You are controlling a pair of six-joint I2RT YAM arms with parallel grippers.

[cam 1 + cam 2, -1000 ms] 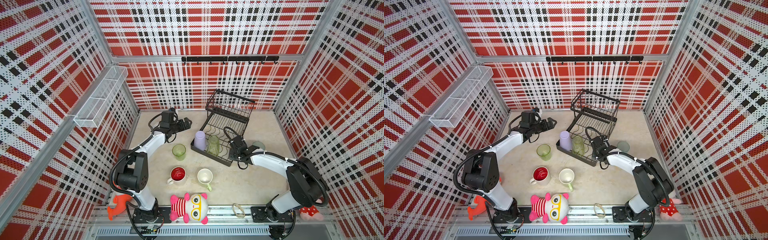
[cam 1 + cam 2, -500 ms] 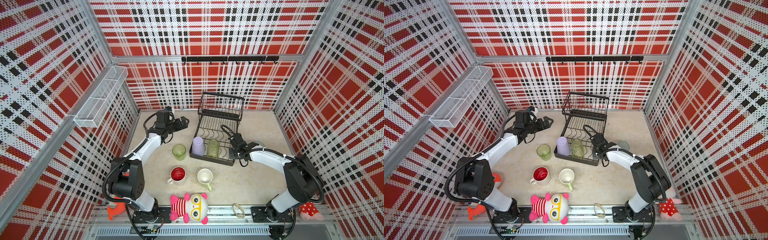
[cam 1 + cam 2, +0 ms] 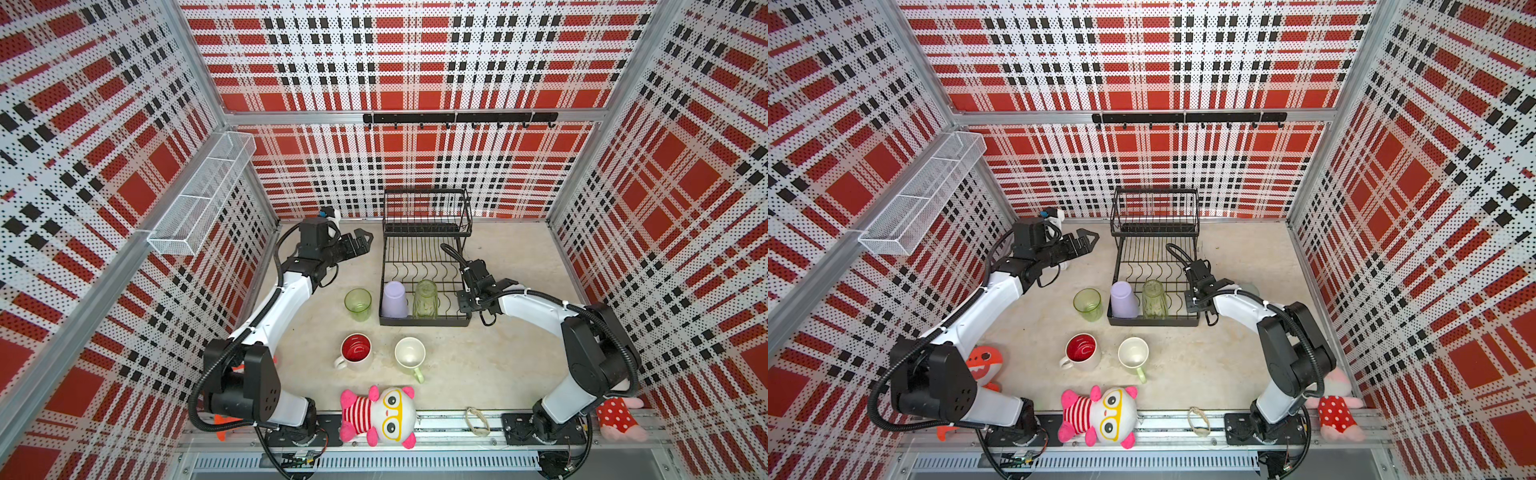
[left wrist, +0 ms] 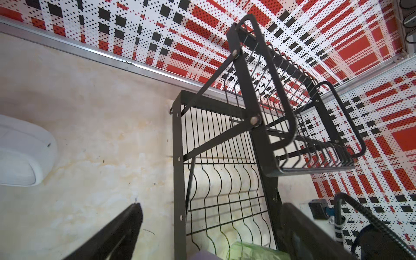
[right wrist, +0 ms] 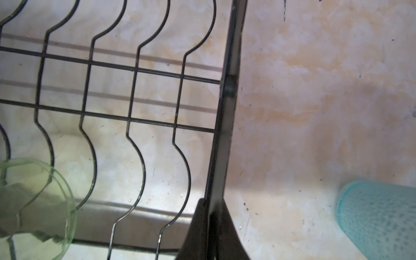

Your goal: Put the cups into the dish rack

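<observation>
Dish rack rail is gripped by the closed right tool, near frame centre. Left tool is held open, empty.

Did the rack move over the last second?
Yes. The rack turned, far end swinging left in both top views: skewed to the back wall before, square with it now. The right tool is shut on its right rim.
</observation>
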